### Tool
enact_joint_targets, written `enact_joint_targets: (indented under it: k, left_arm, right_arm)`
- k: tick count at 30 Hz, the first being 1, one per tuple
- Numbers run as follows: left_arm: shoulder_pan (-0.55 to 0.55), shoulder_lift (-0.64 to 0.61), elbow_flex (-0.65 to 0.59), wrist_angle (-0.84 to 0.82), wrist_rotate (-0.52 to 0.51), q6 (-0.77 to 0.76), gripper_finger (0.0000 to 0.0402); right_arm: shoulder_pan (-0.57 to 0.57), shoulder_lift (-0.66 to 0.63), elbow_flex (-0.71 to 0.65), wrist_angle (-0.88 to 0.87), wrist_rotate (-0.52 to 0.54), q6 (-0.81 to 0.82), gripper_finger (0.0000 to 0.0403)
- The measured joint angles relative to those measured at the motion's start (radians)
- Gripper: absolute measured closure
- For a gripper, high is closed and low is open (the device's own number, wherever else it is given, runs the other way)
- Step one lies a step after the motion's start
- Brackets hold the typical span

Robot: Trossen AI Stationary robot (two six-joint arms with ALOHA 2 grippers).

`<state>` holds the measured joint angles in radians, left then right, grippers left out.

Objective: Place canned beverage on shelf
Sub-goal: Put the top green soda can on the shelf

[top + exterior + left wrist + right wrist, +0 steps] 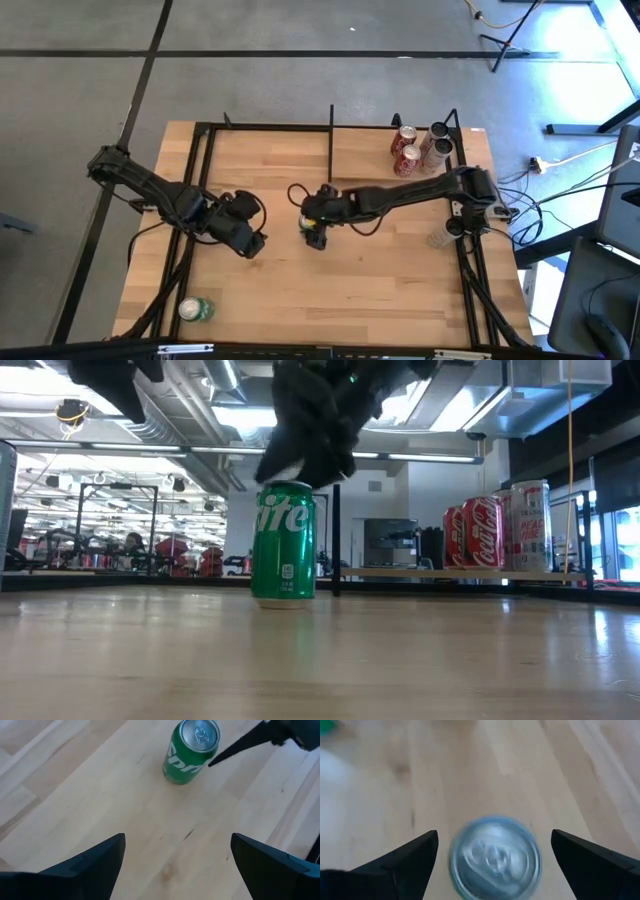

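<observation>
While both grippers stand wide and hold nothing, the right gripper (316, 235) hangs directly over an upright green can (283, 542) at mid-table, fingers (402, 860) spread to either side of its silver top without touching. The left gripper (250, 243) sits near it to the left, pointed at that can. Four cans (418, 148), two red and two silver, stand on the shelf (360, 150) at the far right corner. A black post (336, 540) stands between the green can and the shelf. A second green can (196, 309) stands upright by the near left edge, well apart. Bare wood stretches across the near table (380, 290). Only the low view shows the shelf board raised off the tabletop; only the high view shows the whole of the second green can.
</observation>
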<state>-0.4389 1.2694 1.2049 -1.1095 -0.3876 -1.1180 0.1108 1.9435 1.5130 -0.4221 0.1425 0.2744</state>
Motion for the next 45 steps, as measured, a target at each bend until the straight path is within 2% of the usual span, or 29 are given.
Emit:
enact_joint_targets:
  k: [6, 9, 12, 16, 17, 20, 33, 40, 45]
  left_arm:
    - [0.0, 0.0, 0.0, 0.014, -0.002, 0.001, 0.0052]
    - [0.0, 0.0, 0.0, 0.015, -0.003, 0.002, 0.0052]
    - [0.0, 0.0, 0.0, 0.015, -0.004, 0.002, 0.0052]
    - [0.0, 0.0, 0.0, 0.017, 0.019, 0.002, 0.0052]
    - [0.0, 0.0, 0.0, 0.021, 0.039, 0.002, 0.0052]
    - [0.0, 0.0, 0.0, 0.025, 0.065, 0.002, 0.0052]
    - [0.0, 0.0, 0.0, 0.024, 0.056, 0.01, 0.0052]
    - [0.0, 0.0, 0.0, 0.024, 0.054, 0.03, 0.0052]
    - [0.0, 0.0, 0.0, 0.024, 0.054, 0.03, 0.0052]
  right_arm:
    - [0.0, 0.019, -0.001, -0.013, 0.015, 0.015, 0.0028]
    - [0.0, 0.02, -0.001, 0.013, 0.014, 0.016, 0.0044]
    - [-0.001, 0.02, -0.001, 0.043, 0.008, 0.017, 0.0093]
    - [-0.014, 0.019, 0.0, 0.037, -0.004, 0.015, 0.0186]
    - [-0.014, 0.018, 0.0, 0.032, -0.005, 0.009, 0.0194]
    - [-0.015, 0.007, 0.0, 0.015, -0.014, -0.026, 0.0194]
    - [-0.027, -0.073, -0.004, -0.148, -0.03, -0.12, 0.0192]
    - [-0.047, -0.206, -0.003, -0.283, -0.039, -0.177, 0.0193]
    - [-0.11, -0.335, -0.001, -0.416, -0.061, -0.275, 0.0192]
